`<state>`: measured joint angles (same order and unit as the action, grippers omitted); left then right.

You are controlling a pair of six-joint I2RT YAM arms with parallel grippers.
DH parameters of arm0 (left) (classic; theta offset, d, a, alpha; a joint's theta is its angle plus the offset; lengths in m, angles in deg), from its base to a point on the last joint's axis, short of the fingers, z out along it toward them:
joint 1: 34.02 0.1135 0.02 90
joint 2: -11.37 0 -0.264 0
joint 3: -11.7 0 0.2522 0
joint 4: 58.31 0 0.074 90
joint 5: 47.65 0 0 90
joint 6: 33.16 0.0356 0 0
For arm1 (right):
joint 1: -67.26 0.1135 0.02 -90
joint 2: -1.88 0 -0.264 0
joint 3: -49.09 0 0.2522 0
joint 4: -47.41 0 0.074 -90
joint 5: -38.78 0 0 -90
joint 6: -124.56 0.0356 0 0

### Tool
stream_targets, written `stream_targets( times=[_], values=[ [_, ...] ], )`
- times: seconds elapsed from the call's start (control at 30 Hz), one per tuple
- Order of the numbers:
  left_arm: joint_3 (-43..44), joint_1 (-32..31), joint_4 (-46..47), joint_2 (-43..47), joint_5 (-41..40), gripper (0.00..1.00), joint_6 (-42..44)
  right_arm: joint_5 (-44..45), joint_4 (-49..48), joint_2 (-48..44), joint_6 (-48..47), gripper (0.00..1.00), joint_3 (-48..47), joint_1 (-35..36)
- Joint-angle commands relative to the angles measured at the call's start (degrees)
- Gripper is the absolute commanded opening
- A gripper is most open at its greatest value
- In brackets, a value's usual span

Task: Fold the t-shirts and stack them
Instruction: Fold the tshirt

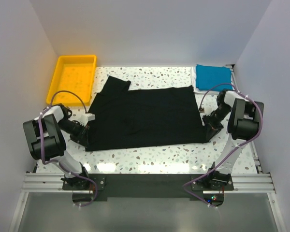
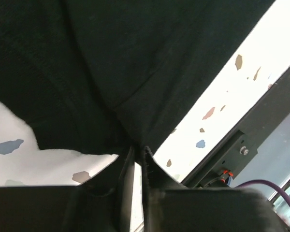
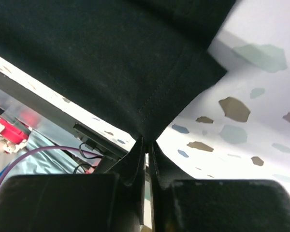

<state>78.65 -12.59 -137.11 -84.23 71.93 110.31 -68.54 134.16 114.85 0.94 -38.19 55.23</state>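
A black t-shirt lies folded in half lengthwise across the middle of the speckled table. My left gripper is shut on the shirt's near left corner; in the left wrist view the cloth runs into the closed fingertips. My right gripper is shut on the near right corner; in the right wrist view the hemmed corner ends between the closed fingertips. A folded blue t-shirt lies at the back right.
A yellow tray stands at the back left. White walls close in both sides and the back. The metal rail with the arm bases runs along the near edge.
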Motion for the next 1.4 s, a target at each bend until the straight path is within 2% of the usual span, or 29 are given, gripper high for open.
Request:
stream_targets(
  times=[0.0, 0.03, 0.1, 0.3, 0.37, 0.5, 0.63, 0.8, 0.97, 1.2, 1.37],
  values=[
    [-0.98, 0.63, 3.69, 0.14, -2.33, 0.18, -0.39, 1.5, -0.84, 0.5, -0.73, 0.16, -0.22, -0.36],
    [-0.98, 0.72, 3.6, 0.4, -2.34, 0.21, -0.21, 1.41, -0.49, 0.33, -1.0, 0.28, -0.66, -0.36],
    [-0.72, 0.89, 2.55, 1.37, -1.81, 0.27, 0.49, 1.76, 1.0, -1.16, -1.7, 0.34, -1.63, -0.36],
    [5.33, -0.06, 0.44, 6.38, 2.84, 0.33, 0.23, 0.28, 5.13, -3.2, -3.2, 0.27, -10.23, -0.19],
    [5.96, -4.44, 0.87, 6.99, 2.06, 0.33, -1.25, -0.43, 5.58, -2.58, -2.94, 0.24, -12.44, 1.21],
    [4.03, -10.95, 9.63, 9.02, -1.8, 0.33, -7.58, -0.87, 2.43, -0.82, -1.1, 0.22, -12.44, 5.08],
    [3.59, -13.34, 13.7, 4.11, -2.51, 0.29, -11.63, -0.87, -1.97, 1.72, 1.63, 0.22, -11.13, 10.26],
    [0.87, -14.75, 19.14, -0.55, -5.93, 0.27, -14.01, 0.53, -6.71, 4.45, 3.22, 0.21, -9.37, 13.09],
    [-1.94, -14.75, 21.18, -2.93, -8.57, 0.25, -13.4, 5.62, -10.14, 4.37, 2.6, 0.2, -4.1, 13.09],
    [-7.74, -14.66, 18.9, 2.24, -14.37, 0.21, -7.86, 7.92, -11.47, -2.03, -0.64, 0.2, 8.19, 14.14],
    [-3.9, -14.66, 10.47, 5.75, -9.39, 0.24, -2.68, 3.1, -5.7, -5.39, -3.37, 0.24, 8.22, 15.02]
  ],
)
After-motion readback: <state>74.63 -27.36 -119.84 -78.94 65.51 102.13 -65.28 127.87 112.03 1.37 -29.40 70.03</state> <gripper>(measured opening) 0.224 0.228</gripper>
